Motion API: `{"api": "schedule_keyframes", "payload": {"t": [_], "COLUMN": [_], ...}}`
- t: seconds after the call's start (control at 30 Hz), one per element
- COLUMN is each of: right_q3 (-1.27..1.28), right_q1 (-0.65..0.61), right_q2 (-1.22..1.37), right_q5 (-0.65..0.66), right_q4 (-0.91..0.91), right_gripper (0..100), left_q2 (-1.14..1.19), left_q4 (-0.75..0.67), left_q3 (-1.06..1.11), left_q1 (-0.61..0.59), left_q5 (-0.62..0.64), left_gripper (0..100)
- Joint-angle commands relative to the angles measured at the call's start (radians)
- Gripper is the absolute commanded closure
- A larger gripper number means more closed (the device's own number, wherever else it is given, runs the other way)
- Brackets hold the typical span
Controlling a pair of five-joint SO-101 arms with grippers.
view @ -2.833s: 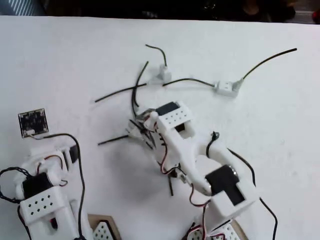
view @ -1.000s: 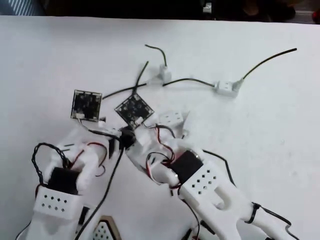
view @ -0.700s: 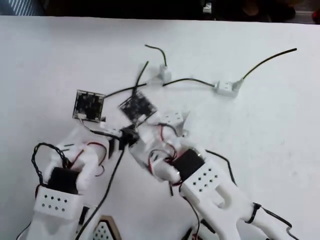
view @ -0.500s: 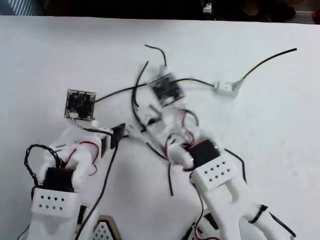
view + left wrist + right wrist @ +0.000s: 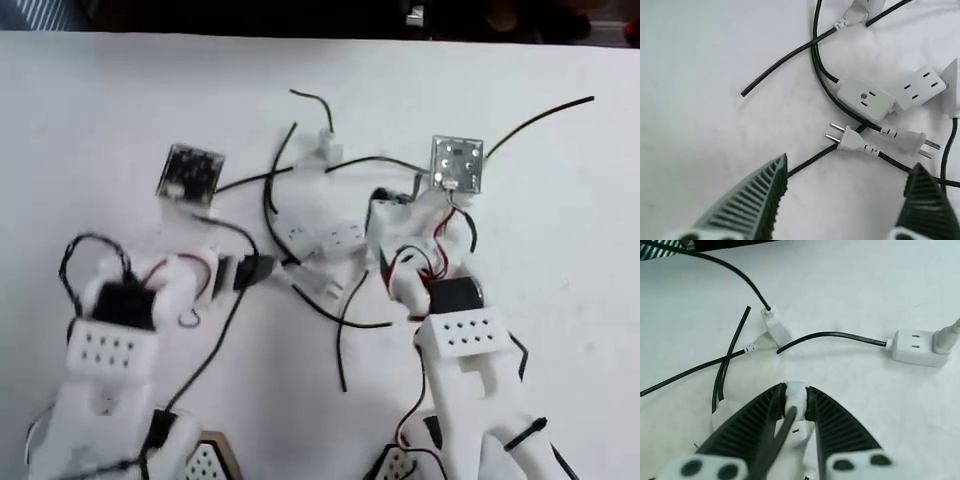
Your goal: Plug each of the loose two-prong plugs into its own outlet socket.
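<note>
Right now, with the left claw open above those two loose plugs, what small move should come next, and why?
Probably lower the left claw onto the nearer plug and close on its body. The claw is open close by it, the plug lies free with bare prongs, and the right claw is shut on a white piece of its own.
</note>
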Motion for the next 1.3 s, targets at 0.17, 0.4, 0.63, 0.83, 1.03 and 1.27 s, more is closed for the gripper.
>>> {"api": "schedule_keyframes", "payload": {"t": [0.17,0.4,0.63,0.83,1.03,1.27], "right_q3": [-0.006,-0.006,-0.006,-0.006,-0.006,-0.006], "right_q1": [0.079,0.077,0.077,0.077,0.077,0.077], "right_q2": [-0.018,-0.018,-0.018,-0.018,-0.018,-0.018], "right_q5": [-0.034,-0.034,-0.032,-0.028,-0.028,-0.028], "right_q4": [-0.054,-0.054,-0.054,-0.054,-0.054,-0.054], "right_gripper": [98.1,98.1,98.1,98.1,98.1,98.1], "left_q2": [0.653,0.957,1.164,1.333,1.425,1.426], "left_q4": [0.078,0.078,0.075,0.077,0.077,0.15], "left_q3": [-0.473,-0.675,-0.83,-0.921,-0.993,-1.033], "left_q1": [0.022,0.128,0.162,0.159,0.15,0.114], "left_q5": [0.152,0.265,0.305,0.305,0.298,0.272], "left_gripper": [62,62,62,63,82,97]}}
